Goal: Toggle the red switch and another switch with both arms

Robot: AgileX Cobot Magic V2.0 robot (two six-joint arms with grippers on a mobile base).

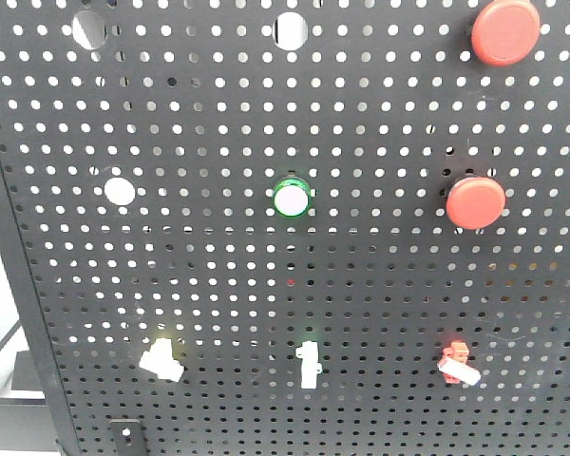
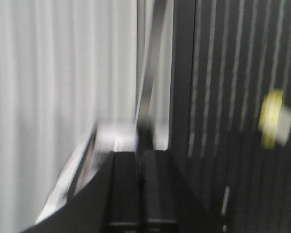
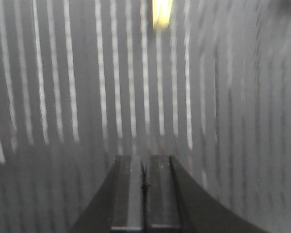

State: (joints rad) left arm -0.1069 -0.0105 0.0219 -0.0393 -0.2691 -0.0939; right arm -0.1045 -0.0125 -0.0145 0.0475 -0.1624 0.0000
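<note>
In the front view the red switch [image 1: 456, 364], a small red toggle with a white tip, sits low on the right of the black pegboard [image 1: 380, 285]. The pale yellow-white switch [image 1: 161, 358] sits low on the left. Neither arm appears in that view. Both wrist views are smeared by motion. My left gripper [image 2: 141, 153] is shut with nothing between its fingers, level with the board's left edge; a yellow blur, probably the pale switch [image 2: 275, 118], lies to its right. My right gripper [image 3: 144, 158] is shut and empty, facing the board, with a yellow smear [image 3: 161, 12] far above it.
Two big round red push buttons [image 1: 504, 30] [image 1: 475, 201] are on the board's right side. A white button with a green rim [image 1: 292, 199] is at the centre, and a white toggle [image 1: 309, 363] below it. Pale curtain [image 2: 58, 97] lies left of the board's frame.
</note>
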